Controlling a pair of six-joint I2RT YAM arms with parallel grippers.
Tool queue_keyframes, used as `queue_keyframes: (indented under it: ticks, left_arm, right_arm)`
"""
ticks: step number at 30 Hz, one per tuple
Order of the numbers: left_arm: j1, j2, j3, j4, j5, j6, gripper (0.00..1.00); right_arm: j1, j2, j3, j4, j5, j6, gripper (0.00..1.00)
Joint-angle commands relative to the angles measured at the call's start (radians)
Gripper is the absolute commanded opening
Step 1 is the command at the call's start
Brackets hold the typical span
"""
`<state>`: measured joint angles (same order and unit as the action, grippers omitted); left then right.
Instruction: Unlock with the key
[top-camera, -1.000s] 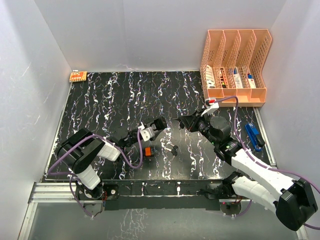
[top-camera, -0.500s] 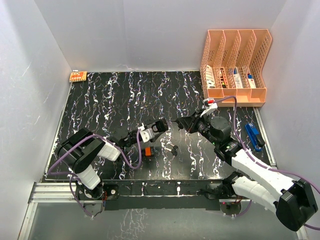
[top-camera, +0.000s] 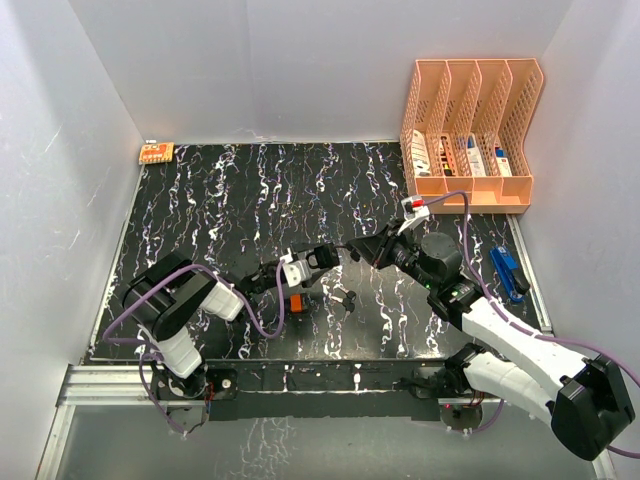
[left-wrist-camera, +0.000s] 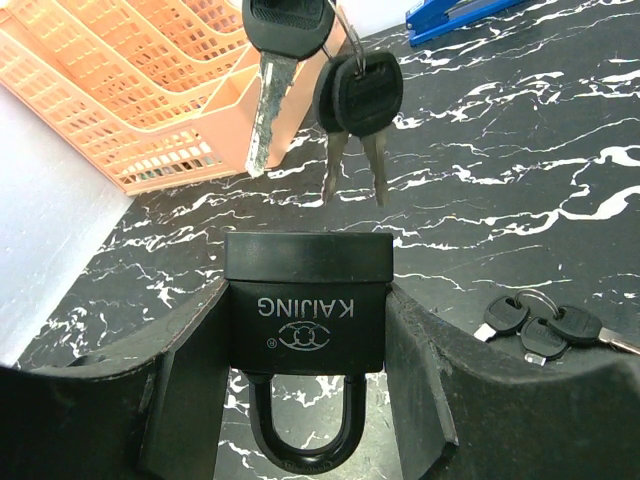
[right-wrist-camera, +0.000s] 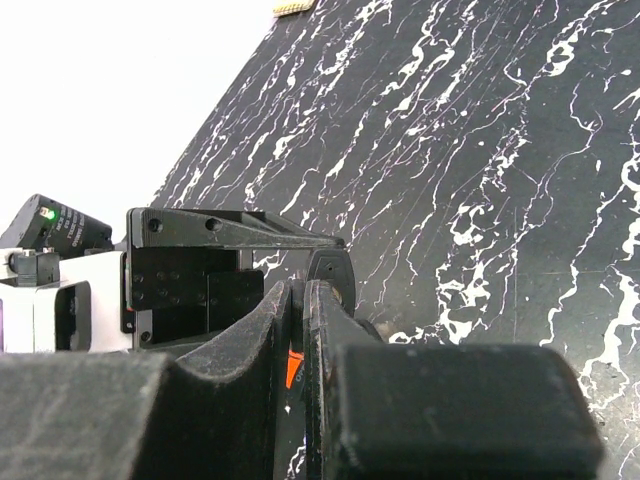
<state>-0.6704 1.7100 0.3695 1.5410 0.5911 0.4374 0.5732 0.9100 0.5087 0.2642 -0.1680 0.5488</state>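
Note:
My left gripper is shut on a black padlock marked KAIJING, shackle toward the wrist and its bottom face pointing away. In the top view this gripper hovers over the middle of the table. My right gripper faces it from the right, shut on the black head of a key. In the left wrist view that key's blade hangs just above and left of the padlock's top, apart from it, with two more keys dangling from the same ring. The right fingers are pressed together.
A second bunch of black keys lies on the table near the left gripper. An orange block sits below the left wrist. An orange file rack stands back right, a blue clip lies beside the right arm, and a small orange tag sits back left.
My right gripper has moved left with the key bunch, closing the gap to the padlock. My left gripper has shifted slightly right toward it.

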Motion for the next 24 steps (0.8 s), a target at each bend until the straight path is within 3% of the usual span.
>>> queue_keyframes:
  ticks: [1,24]
  left_arm:
    - [0.0,-0.027,0.051,0.246,0.043,0.026,0.0]
    - [0.001,-0.08,0.048,0.246,0.102,0.021,0.0]
  right_arm:
    - [-0.005,-0.016,-0.009,0.065,-0.022,0.012,0.0]
    - [-0.005,-0.047,-0.049,0.041,-0.001,0.016,0.0]
